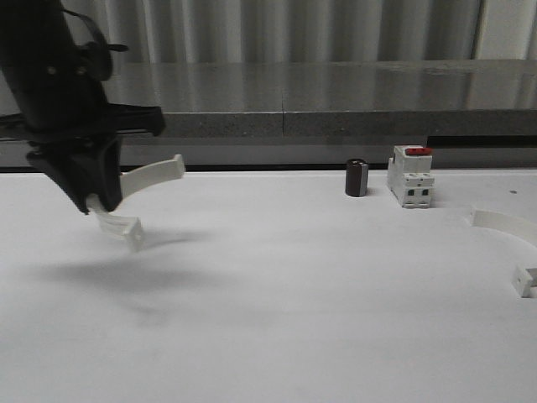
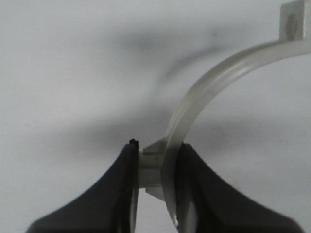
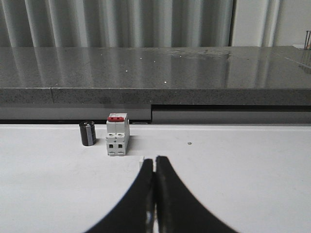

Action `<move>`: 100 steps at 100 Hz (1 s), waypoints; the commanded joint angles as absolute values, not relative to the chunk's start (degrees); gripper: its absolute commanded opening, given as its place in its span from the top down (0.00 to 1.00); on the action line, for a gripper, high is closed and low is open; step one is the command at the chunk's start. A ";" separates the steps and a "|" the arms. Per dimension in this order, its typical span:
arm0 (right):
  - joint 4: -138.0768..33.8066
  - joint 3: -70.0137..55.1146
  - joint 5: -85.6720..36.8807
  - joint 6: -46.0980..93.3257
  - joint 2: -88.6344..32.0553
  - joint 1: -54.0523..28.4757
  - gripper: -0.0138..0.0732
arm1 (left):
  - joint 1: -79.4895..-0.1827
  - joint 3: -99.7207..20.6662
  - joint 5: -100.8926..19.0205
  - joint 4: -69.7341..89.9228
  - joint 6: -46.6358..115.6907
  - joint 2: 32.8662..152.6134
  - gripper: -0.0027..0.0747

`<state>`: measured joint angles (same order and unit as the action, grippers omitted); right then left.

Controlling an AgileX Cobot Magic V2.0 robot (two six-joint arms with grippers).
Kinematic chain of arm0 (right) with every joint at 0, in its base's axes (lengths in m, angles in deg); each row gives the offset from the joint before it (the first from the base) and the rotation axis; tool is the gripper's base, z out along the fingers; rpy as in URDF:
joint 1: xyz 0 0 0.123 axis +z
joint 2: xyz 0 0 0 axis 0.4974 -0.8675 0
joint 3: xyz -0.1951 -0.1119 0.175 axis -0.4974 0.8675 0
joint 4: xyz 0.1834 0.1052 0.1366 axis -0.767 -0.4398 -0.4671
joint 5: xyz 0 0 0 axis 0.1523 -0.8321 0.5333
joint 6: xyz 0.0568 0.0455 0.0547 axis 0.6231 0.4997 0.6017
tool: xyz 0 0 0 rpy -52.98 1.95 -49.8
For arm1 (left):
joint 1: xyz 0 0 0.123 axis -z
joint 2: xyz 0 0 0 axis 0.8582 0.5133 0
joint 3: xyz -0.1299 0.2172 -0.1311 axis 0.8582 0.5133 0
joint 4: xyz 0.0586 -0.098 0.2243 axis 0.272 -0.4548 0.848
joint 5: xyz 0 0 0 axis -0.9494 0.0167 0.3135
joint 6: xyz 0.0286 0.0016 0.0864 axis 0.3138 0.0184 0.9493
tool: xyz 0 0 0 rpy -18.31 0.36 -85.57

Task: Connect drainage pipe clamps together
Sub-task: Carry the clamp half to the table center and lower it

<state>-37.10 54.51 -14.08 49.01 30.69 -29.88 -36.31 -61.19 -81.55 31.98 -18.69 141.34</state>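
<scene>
Worktop point(image 1: 277, 319), white, bare across the near foreground. Item one: pipe clamp half point(image 1: 143, 195), white plastic arc, left of the front frame, lifted clear of the surface with its shadow beneath; one tabbed end points toward frame centre, the other hangs lower. Held by the left claw point(image 1: 94, 201), whose black fingers point(image 2: 121, 194) pinch the arc near its middle, as the left wrist view shows. Left arm comes down from the upper left corner, claw tipped downward. Item two: second pipe clamp half point(image 1: 510, 239), lying flat at the right edge, its open side away from the right border. It lies well apart from the held half, across the frame's width; the joining judged to need the two brought end to end. Right claw point(image 3: 154, 194), pressed together, level, holding nothing discernible. Farther back, right of centre: small black cylinder point(image 1: 357, 177), beside it a white breaker point(image 1: 411, 176) with red top.
</scene>
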 commanded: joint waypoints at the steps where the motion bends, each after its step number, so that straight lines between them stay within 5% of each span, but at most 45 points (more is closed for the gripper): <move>1: -37.10 53.62 -9.23 49.05 31.89 -30.07 0.92 | -33.34 -64.46 -79.78 31.06 -21.65 140.14 0.98; 82: -37.10 53.62 -9.23 49.05 31.89 -30.07 0.92 | -24.75 -77.78 -80.65 31.36 -26.14 154.19 0.97; 92: -37.10 53.62 -9.23 49.05 31.89 -30.07 0.92 | -24.75 -77.78 -80.65 31.36 -26.14 154.19 0.87; 100: -37.10 53.62 -9.23 49.05 31.89 -30.07 0.92 | -24.75 -77.78 -80.26 31.36 -26.14 154.19 0.69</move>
<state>-37.10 54.51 -14.08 49.01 30.69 -29.88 -25.19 -75.95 -81.08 31.86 -25.52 157.45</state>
